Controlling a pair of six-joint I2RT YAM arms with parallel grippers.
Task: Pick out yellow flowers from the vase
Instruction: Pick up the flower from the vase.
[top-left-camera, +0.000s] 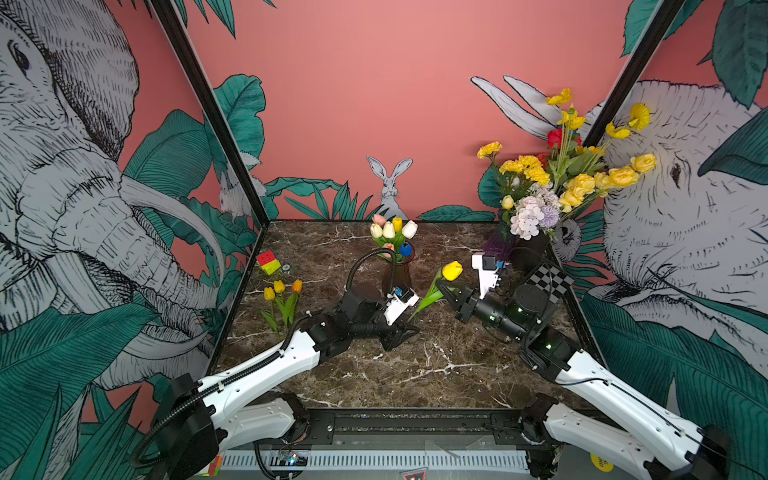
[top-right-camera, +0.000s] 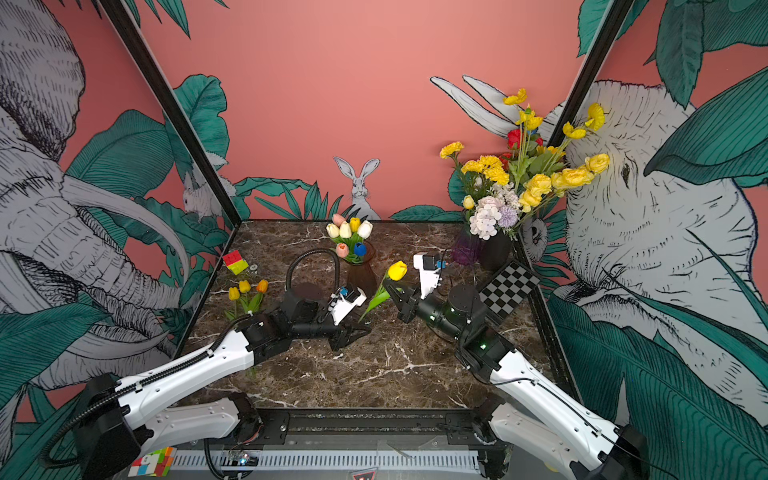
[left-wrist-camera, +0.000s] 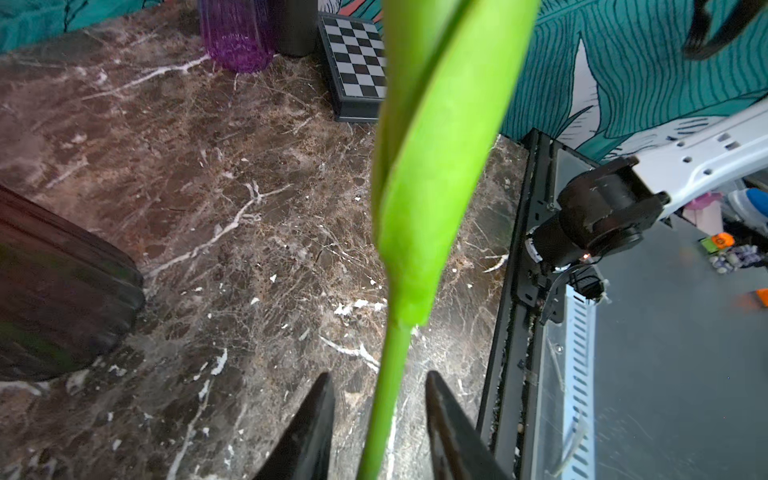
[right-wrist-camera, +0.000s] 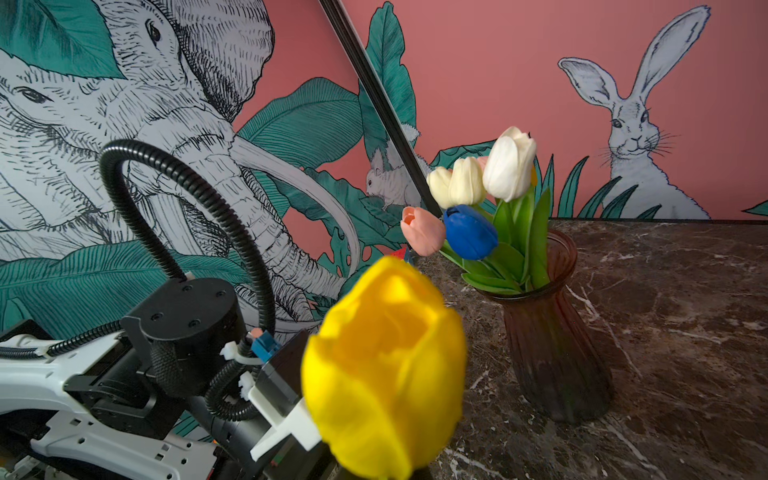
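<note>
A yellow tulip (top-left-camera: 452, 270) on a green stem (left-wrist-camera: 386, 395) hangs slanted over the marble table (top-left-camera: 415, 374), right of the dark red glass vase (top-left-camera: 397, 276). My right gripper (top-left-camera: 448, 291) is shut on the stem just under the bloom (right-wrist-camera: 386, 365), which hides its jaws in the right wrist view. My left gripper (top-left-camera: 411, 330) is at the stem's lower end; its jaws stand open on either side of the stem, a gap on each side. The vase holds white, pink and blue tulips and one yellow tulip (top-left-camera: 397, 224).
Two yellow tulips (top-left-camera: 274, 289) and an orange one lie at the table's left, near a colour cube (top-left-camera: 268, 262). A big bouquet with yellow blooms (top-left-camera: 582, 183) stands back right in a black vase (top-left-camera: 534, 249) beside a purple vase (top-left-camera: 496, 245). A chessboard (top-left-camera: 548, 280) lies there.
</note>
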